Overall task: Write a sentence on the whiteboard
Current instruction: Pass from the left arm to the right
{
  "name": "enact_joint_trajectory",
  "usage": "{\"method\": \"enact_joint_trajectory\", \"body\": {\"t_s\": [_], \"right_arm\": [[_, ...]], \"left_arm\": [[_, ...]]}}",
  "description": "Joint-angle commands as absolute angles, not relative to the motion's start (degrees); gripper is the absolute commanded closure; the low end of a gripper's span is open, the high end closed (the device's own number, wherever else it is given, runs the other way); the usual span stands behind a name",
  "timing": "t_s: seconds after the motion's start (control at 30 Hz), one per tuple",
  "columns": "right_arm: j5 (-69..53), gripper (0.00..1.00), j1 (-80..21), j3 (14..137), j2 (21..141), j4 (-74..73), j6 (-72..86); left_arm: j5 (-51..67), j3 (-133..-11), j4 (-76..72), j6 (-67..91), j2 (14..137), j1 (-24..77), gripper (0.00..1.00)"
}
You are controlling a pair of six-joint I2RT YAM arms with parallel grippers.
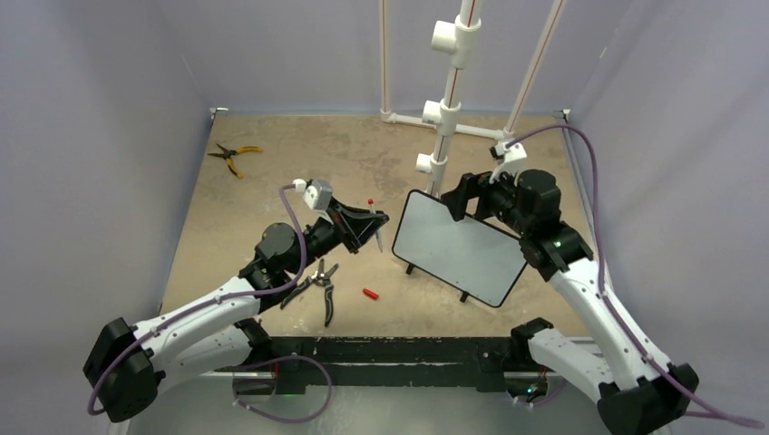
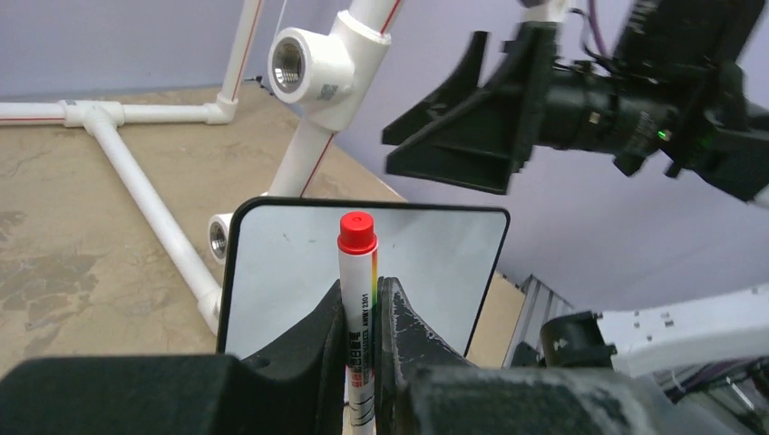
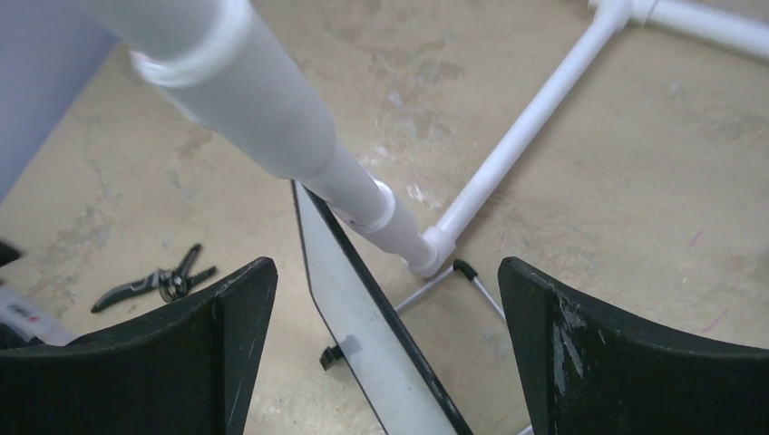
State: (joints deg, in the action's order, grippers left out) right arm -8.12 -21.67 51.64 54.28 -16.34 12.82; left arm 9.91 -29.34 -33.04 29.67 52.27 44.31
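The whiteboard point(image 1: 458, 246) stands tilted on small black feet in the middle of the table, and no sentence shows on its white face. My left gripper point(image 1: 370, 228) is just left of the board and is shut on a white marker point(image 2: 360, 290). The marker's red end point(image 2: 356, 232) points up. My right gripper point(image 1: 461, 201) hovers at the board's upper left corner. In the right wrist view it point(image 3: 385, 268) stands open, with the whiteboard's top edge point(image 3: 363, 313) between the fingers and touching neither.
A white PVC pipe frame point(image 1: 444, 113) rises just behind the board, close to my right gripper. A small red cap point(image 1: 370, 294) and black pliers point(image 1: 317, 283) lie near my left arm. Yellow-handled pliers point(image 1: 234, 156) lie at the far left.
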Motion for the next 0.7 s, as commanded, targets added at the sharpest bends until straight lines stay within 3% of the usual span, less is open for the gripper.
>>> {"method": "enact_joint_trajectory", "body": {"t_s": [0.0,0.33,0.67], "right_arm": [[-11.1,0.07,-21.6,51.7,46.5,-9.5,12.5],[-33.0,0.16,-23.9,50.3,44.6,-8.9,9.8],[-22.3,0.24,-40.6,50.8,51.6,-3.4,12.8]], "left_arm": [[-2.3,-30.2,-45.1,35.4,55.5,47.0,1.00],[-7.3,-36.7,-43.7,47.1,63.4,50.9,1.00],[-7.8,-38.2,-36.9,50.4,62.0,51.9,1.00]]}}
